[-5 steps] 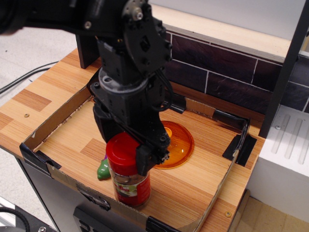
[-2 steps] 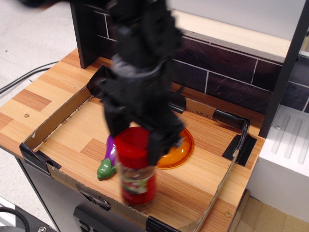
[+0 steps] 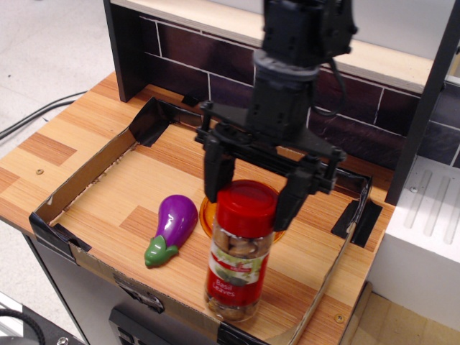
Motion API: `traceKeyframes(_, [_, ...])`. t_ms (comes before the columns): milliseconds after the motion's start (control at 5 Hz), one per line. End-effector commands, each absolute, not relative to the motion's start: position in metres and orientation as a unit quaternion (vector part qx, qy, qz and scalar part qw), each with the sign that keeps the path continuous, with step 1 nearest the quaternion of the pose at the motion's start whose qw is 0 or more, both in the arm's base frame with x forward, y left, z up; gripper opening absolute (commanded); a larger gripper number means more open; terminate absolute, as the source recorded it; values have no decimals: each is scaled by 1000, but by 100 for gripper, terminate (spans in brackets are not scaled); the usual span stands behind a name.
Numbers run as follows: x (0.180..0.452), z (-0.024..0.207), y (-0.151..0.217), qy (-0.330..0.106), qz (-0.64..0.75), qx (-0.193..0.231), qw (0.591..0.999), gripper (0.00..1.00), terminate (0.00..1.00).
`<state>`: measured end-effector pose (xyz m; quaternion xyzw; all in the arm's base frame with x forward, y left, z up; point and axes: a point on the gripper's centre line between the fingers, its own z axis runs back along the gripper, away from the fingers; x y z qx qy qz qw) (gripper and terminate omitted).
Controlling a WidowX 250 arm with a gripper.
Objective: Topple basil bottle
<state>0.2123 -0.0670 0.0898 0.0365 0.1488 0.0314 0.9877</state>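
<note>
Black gripper (image 3: 251,192) above a cardboard-walled wooden tray (image 3: 86,176), jaws spread wide to either side of a red cap, gripping it. Basil bottle (image 3: 239,250) upright at the tray's front edge, just below the fingers. Orange lid (image 3: 207,217) mostly hidden behind it. Purple toy eggplant (image 3: 172,228) lying to its left.

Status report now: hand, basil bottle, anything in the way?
Hand gripping, fingers astride red cap. Basil bottle upright, not toppled. Eggplant lies left of it.

Mock kitchen test bench, wooden countertop (image 3: 72,122), dark tiled backsplash (image 3: 345,93), cardboard-walled tray (image 3: 79,183)
</note>
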Motion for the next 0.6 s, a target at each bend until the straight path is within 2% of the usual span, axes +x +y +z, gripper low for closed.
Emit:
traceKeyframes(0, [236, 77, -81, 112, 44, 37, 992, 0, 0])
traceKeyframes(200, [254, 64, -84, 21, 12, 40, 999, 0, 0])
traceKeyframes(400, [262, 61, -87, -18, -12, 3, 1000, 0, 0])
